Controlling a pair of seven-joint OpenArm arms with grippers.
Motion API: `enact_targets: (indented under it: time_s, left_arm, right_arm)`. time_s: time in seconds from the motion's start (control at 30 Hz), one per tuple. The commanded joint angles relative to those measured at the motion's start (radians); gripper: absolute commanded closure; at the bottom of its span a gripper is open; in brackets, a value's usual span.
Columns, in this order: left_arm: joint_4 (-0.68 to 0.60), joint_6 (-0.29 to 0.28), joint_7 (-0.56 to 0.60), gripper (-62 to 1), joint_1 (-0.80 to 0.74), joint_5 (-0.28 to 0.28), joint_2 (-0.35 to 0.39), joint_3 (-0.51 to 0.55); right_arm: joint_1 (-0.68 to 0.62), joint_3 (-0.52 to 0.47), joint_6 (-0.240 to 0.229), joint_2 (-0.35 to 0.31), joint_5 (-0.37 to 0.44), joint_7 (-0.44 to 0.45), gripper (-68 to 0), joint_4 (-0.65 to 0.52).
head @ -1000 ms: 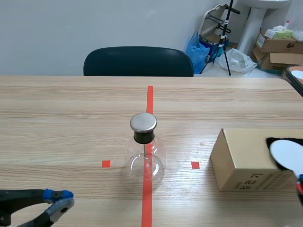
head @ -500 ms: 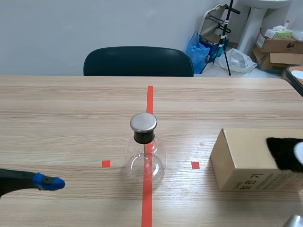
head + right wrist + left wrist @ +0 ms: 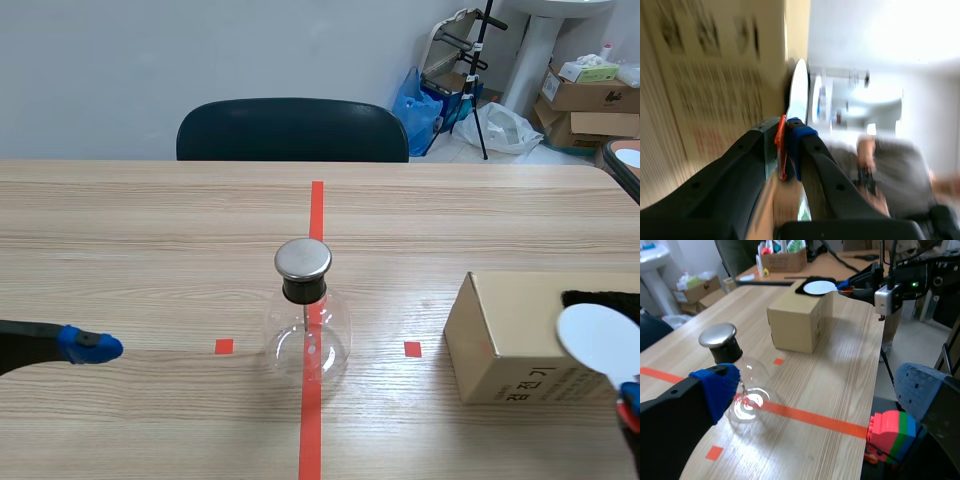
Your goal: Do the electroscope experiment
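In the scene view the electroscope (image 3: 306,335), a round glass flask with a metal cap (image 3: 303,258), stands on the red line in the middle of the tabletop (image 3: 150,230). My left gripper (image 3: 88,346) is low at the left side, well apart from the flask. At the right side my right gripper (image 3: 628,400) holds a white disc (image 3: 598,338) about flat at the top of the cardboard box (image 3: 505,335). A chair (image 3: 292,128) stands behind the far edge.

In the left wrist view my left gripper is wide open and holds nothing. The flask is ahead, close to one finger. The box is beyond it, with a black patch (image 3: 801,290) on its top by the disc. The edge of the tabletop runs near my other finger, and a coloured toy brick (image 3: 890,427) is below it.

In the right wrist view my right gripper is closed tightly on the thin red handle (image 3: 780,147) of the disc. The disc is seen edge-on, and the wall of the box is just beside it.

I judge the glass to be thin, smooth and fragile, so I should not squeeze it. Only the cap needs a light touch from the disc. The disc seems light and stiff, and the handle is the right place to hold it. Between the box and the flask there is open room. The corner of the box and a push against the flask are the dangers.
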State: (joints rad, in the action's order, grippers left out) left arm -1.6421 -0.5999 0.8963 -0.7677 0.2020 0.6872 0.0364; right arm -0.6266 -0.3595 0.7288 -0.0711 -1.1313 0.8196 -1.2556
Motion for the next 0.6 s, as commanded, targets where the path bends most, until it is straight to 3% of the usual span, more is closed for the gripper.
enact_targets:
  time_s: [0.0,0.07,0.1,0.23,0.27,0.4,0.43,0.53,0.57]
  left_arm:
    - [-0.015,0.002,0.0,-62.3,-0.008,-0.008,-0.002,0.005]
    - [-0.015,0.002,-0.005,-62.3,-0.008,-0.008,-0.002,0.005]
    - [-0.015,0.002,-0.004,-62.3,-0.008,-0.008,-0.002,0.005]
    - [-0.015,0.002,-0.006,-62.3,-0.008,-0.007,-0.002,0.005]
    - [-0.015,0.002,-0.006,-62.3,-0.008,-0.007,-0.002,0.005]
    - [-0.015,0.002,-0.006,-62.3,-0.008,-0.008,0.002,0.005]
    - [-0.015,0.002,-0.001,-62.3,-0.008,-0.008,0.005,0.005]
    - [-0.015,0.002,0.005,-62.3,-0.008,-0.022,0.01,0.005]
    - [-0.015,0.003,0.004,-62.3,-0.008,-0.033,0.01,0.005]
  right_arm:
    - [-0.004,-0.006,0.054,0.008,0.042,-0.118,-1.3,-0.003]
    - [-0.008,-0.006,0.054,0.012,0.036,-0.265,-1.3,-0.003]
    - [-0.008,-0.006,0.054,0.01,0.027,-0.272,-1.3,-0.003]
    - [-0.002,-0.006,0.054,0.008,0.01,-0.025,-1.3,-0.003]
    - [-0.002,-0.006,0.054,0.008,0.011,-0.024,-1.3,-0.003]
    - [-0.008,-0.009,0.054,0.013,0.006,-0.273,-1.3,-0.003]
    - [-0.008,-0.008,0.054,0.01,0.003,-0.249,-1.3,-0.003]
    - [-0.002,-0.008,0.054,0.004,-0.005,-0.02,-1.3,-0.003]
    - [-0.002,-0.008,0.054,0.005,0.0,-0.009,-1.3,-0.003]
